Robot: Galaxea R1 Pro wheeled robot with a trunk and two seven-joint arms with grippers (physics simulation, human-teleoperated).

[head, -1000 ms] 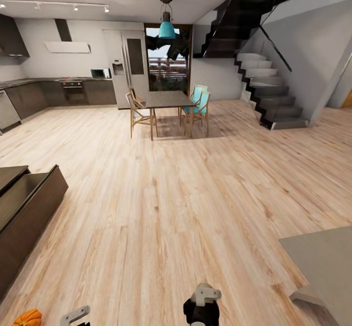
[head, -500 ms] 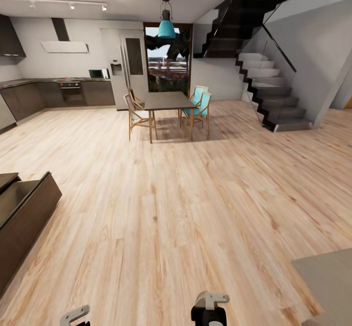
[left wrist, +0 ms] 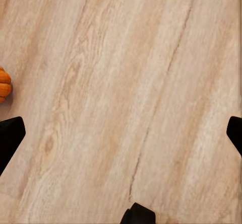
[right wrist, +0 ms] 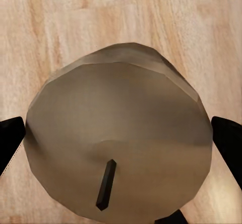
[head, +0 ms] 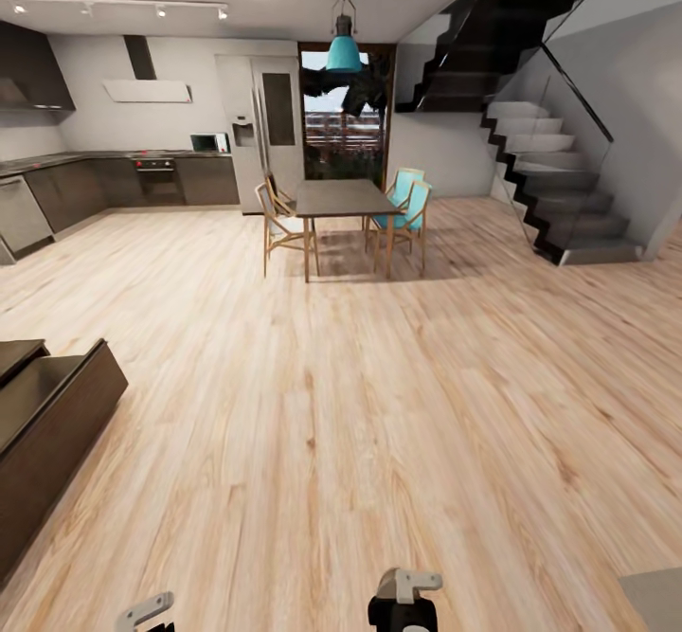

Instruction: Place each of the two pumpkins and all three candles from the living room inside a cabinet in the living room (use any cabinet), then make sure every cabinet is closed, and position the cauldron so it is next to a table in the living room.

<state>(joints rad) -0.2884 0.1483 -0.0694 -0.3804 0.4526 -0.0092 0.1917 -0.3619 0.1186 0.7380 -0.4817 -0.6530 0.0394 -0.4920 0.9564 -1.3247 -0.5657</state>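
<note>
While I carry a candle (right wrist: pixel 118 143) clamped in the right tool (right wrist: pixel 121 138), the open cabinet (head: pixel 47 433) lies forward-left. Left tool (left wrist: pixel 121 133) spread apart, empty; a pumpkin (left wrist: pixel 4 84) sits beside it on the floor (head: pixel 379 405).

1. The pale wooden plank floor (head: pixel 379 424) carries the dark-brown cabinet (head: pixel 52 442), standing open.
2. A dining table (head: pixel 343 201) with chairs (head: pixel 407 215) stands farther off.
3. One orange pumpkin (left wrist: pixel 4 84) rests on the boards.
</note>
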